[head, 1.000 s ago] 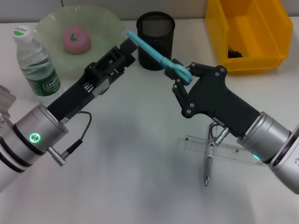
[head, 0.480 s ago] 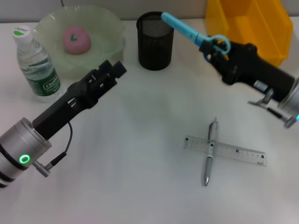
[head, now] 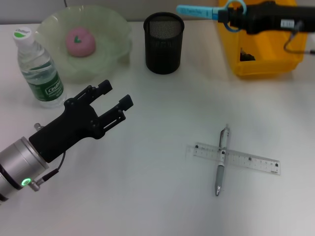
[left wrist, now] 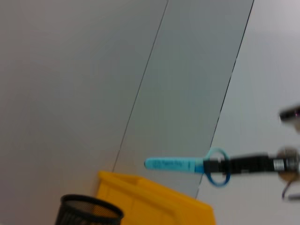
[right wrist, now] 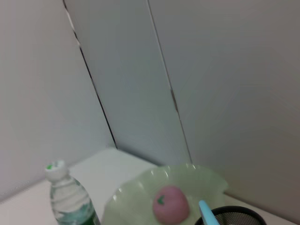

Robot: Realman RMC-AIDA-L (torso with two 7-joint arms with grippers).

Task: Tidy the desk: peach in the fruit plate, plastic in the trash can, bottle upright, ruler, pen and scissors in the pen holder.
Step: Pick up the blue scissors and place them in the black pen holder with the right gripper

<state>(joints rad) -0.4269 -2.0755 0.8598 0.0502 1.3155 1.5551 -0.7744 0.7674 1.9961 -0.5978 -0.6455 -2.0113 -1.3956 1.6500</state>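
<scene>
scissors (head: 206, 11): light blue sheath and handle rings
pen holder (head: 164, 43): black mesh
trash can (head: 261, 39): yellow
peach (head: 80, 41): pink, green mark
fruit plate (head: 113, 29): pale green
bottle (head: 40, 69): clear, green label, white cap
ruler (head: 246, 160): transparent
pen (head: 220, 169): silver

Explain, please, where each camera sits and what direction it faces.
Head view: on the robot's head, looking down at the desk; shows left end effector open and right end effector holding the scissors.
Left wrist view: looks up across at wall, scissors and right arm; no own fingers.
Right wrist view: faces plate, peach, bottle.
Shared: pen holder appears in all three.
</scene>
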